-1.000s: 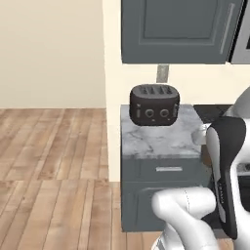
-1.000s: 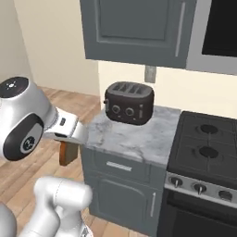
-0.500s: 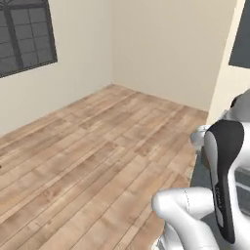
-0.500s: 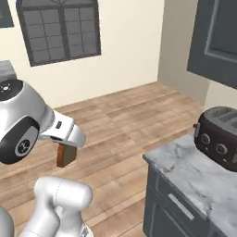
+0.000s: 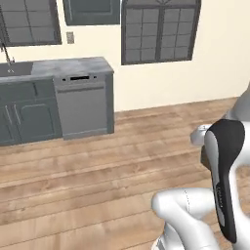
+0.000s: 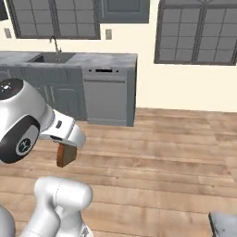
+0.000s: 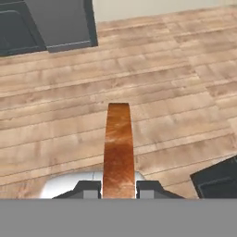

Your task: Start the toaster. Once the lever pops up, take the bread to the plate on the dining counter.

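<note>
Pincer (image 7: 118,189) clamped on the bread (image 7: 118,148), slice edge-on over wooden floor (image 7: 176,78); dishwasher (image 7: 62,23) at 11 o'clock. No legible writing.

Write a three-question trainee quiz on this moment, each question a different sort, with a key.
1. True or false: the gripper is open and holds nothing.
2. What stands on edge between the fingers? A) a plate B) the bread C) a knob
3. In the right base view, the grey appliance under the counter stands ____ of the sink.

Key: 1 false; 2 B; 3 right.
</note>
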Robot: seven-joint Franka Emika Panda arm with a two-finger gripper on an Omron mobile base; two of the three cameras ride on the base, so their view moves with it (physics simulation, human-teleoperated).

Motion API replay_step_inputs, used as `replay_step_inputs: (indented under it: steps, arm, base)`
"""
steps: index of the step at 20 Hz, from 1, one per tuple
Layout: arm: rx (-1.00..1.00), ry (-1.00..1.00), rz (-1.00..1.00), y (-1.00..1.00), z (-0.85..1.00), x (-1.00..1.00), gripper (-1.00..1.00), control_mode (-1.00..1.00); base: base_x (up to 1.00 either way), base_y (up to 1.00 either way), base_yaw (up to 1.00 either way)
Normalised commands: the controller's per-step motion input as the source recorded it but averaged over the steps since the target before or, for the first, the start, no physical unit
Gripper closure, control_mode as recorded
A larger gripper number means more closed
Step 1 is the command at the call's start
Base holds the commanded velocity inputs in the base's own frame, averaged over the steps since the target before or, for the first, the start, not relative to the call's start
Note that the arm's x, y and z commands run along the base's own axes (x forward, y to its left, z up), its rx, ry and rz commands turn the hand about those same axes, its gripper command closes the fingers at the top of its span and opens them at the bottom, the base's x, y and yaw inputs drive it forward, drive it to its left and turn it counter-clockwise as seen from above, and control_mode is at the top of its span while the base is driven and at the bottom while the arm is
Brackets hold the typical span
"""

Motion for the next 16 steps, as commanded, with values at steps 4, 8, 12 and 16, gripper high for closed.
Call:
replay_step_inputs:
  steps: [4,8,12,16]
  arm:
    - [0.00,0.00,0.00,0.00,0.00,0.00,1.00,1.00]
    - [0.00,0.00,0.00,0.00,0.00,0.00,1.00,1.00]
    - [0.00,0.00,0.00,0.00,0.00,0.00,1.00,1.00]
    - [0.00,0.00,0.00,0.00,0.00,0.00,1.00,1.00]
  base:
    - [-0.13,0.28,1.00]
    - [0.06,0.20,0.91]
    - [0.21,0.10,0.86]
    - [0.17,0.07,0.88]
